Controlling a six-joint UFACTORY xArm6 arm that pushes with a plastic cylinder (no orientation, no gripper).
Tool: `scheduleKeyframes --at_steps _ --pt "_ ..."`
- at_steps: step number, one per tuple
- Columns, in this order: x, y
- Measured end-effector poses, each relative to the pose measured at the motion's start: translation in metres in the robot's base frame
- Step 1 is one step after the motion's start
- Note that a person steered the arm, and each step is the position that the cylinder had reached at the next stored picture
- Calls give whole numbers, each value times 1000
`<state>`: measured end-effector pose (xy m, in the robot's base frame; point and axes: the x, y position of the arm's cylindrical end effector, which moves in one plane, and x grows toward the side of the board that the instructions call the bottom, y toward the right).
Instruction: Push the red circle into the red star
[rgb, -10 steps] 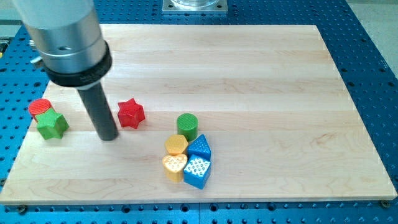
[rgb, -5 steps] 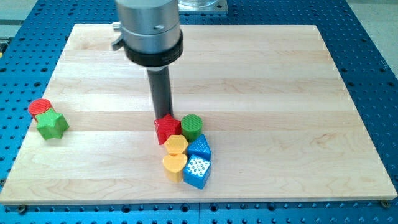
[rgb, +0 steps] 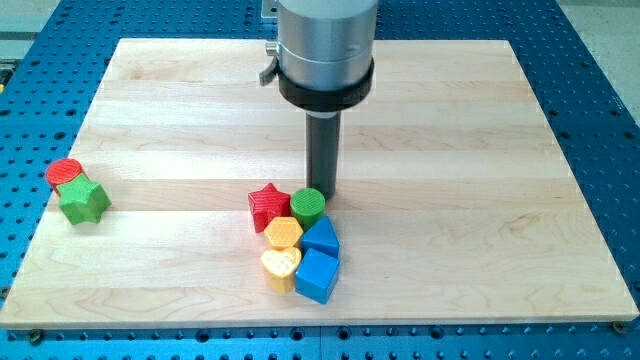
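Observation:
The red circle (rgb: 64, 173) lies at the board's left edge, touching the green star (rgb: 84, 201) below it. The red star (rgb: 268, 206) sits near the board's middle, against the green circle (rgb: 308, 206) on its right and the yellow hexagon (rgb: 283, 233) below. My tip (rgb: 322, 193) stands just behind and to the right of the green circle, far to the right of the red circle.
A cluster sits below the red star: a yellow heart (rgb: 281, 266), a blue triangle-like block (rgb: 322, 238) and a blue block (rgb: 318, 275). The wooden board (rgb: 450, 150) lies on a blue perforated table.
My tip moved right across the board, pushing the red star right into the cluster beside the green circle, then went on to behind the green circle. The red circle has not moved.

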<state>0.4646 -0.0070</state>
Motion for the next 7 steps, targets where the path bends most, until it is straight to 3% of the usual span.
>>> scheduleKeyframes --at_steps 1,3,4,7 --pt "-49 -82" --pt "-64 -277" --pt "-64 -297" --pt "10 -266"
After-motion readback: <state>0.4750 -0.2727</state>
